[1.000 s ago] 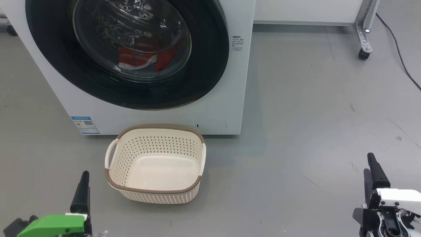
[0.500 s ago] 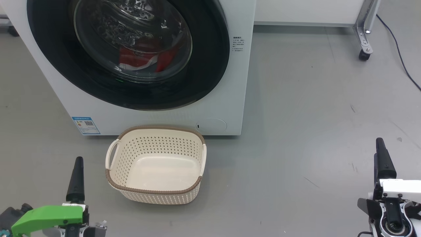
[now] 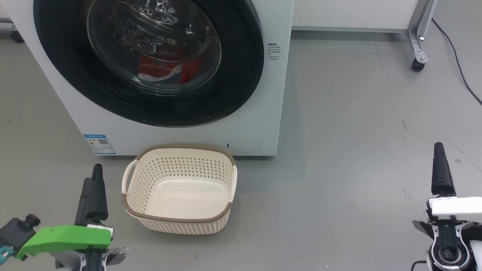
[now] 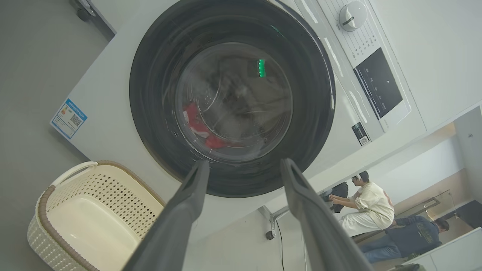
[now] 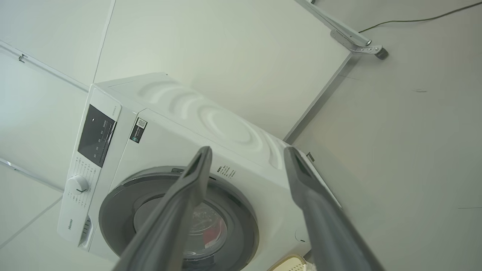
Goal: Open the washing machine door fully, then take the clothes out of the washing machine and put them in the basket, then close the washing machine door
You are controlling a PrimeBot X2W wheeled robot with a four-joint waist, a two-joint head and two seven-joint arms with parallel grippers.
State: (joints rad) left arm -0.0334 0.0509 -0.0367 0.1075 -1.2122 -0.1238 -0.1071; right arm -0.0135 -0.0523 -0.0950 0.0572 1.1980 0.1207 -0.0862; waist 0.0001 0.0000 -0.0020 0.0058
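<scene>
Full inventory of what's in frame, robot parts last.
washing machine: 1, white, behind basket
washing machine door: 1, black rim, shut
clothes: red-white, count unclear, inside drum
basket: 1, cream, empty, floor before machine
label sticker: 1, blue, machine's lower corner
caster leg: 1, silver, far right
cable: 1, black, floor, far right
people: 2, background, left wrist view
left gripper: 1, dark, open, left of basket
right gripper: 1, dark, open, far right

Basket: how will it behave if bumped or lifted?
Basket looks like thin perforated plastic and is empty, so probably light and apt to slide on the smooth floor. Wide and low, so unlikely to tip.
</scene>
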